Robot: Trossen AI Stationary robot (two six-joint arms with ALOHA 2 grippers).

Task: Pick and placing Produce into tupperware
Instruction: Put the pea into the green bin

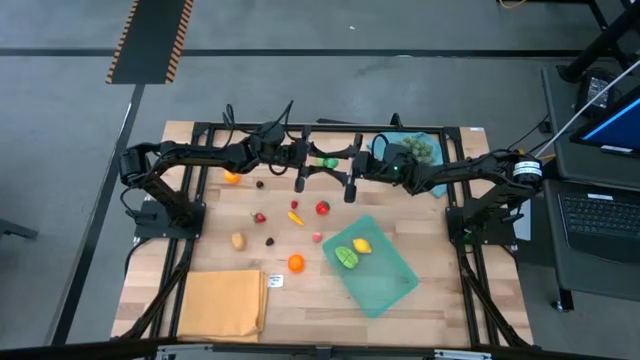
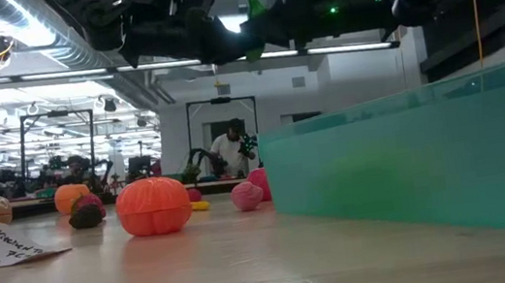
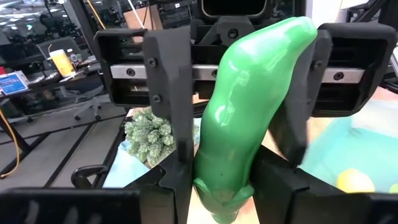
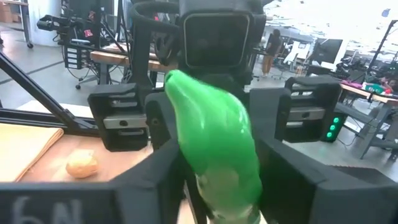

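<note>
A long green toy vegetable [image 1: 329, 161] hangs in the air over the table's far middle, between my two grippers, which face each other level. My left gripper [image 1: 312, 162] comes from the table's left and is shut on it. My right gripper [image 1: 346, 165] comes from the right and is still closing on it. The teal tupperware [image 1: 385, 285] lies on the near right of the table, with a yellow piece [image 1: 362, 245] and a green-yellow piece [image 1: 346, 257] inside. Other produce lies loose on the wood, among it an orange ball [image 1: 296, 263] and a red piece [image 1: 322, 208]. My left gripper pinches the green vegetable's thick stem end [image 3: 224, 186] between its two fingers, coming level from the table's left. The piece sticks out forward past the fingers, lifted clear of the table. My right gripper has the vegetable's other, tapering part [image 4: 214, 140] between its two fingers [image 3: 311, 81], coming level from the table's right. The piece reaches back between them toward the wrist.
A spiky grey-green ball [image 1: 421, 150] sits on a blue cloth at the far right. A folded orange-yellow cloth [image 1: 225, 302] lies at the near left, a paper tag [image 1: 275, 281] beside it. Small pieces [image 1: 238, 240] dot the table's middle. In the low view the tupperware's wall [image 2: 411, 160] fills the right.
</note>
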